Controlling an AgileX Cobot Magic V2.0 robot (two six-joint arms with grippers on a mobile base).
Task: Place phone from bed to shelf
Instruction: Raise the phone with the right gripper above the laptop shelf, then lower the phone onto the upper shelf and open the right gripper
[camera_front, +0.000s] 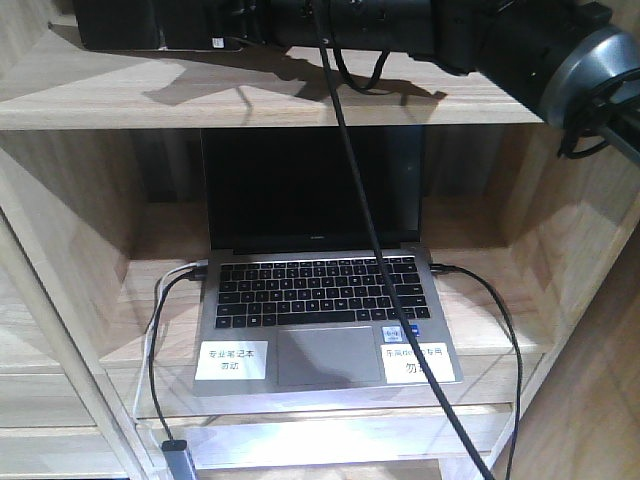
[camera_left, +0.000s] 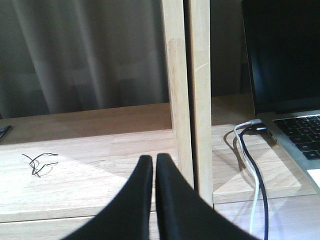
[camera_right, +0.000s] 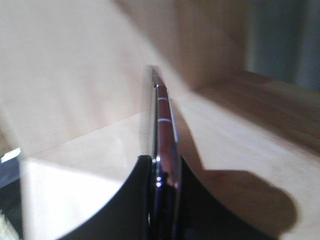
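Black right hand (camera_right: 162, 172) clamped on phone (camera_right: 164, 135) edge-on above shelf (camera_right: 235, 130), left hand (camera_left: 154, 162) fingers pressed together

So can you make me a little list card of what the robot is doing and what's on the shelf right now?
right gripper: shut on the phone, held edge-on above a shelf board
left gripper: shut, holding nothing, hovering over a lower board
laptop: open, screen dark, sitting inside the shelf
cables: plugged into both sides of the laptop
stickers: two white ones beside the trackpad
phone placed yet: no, not set down
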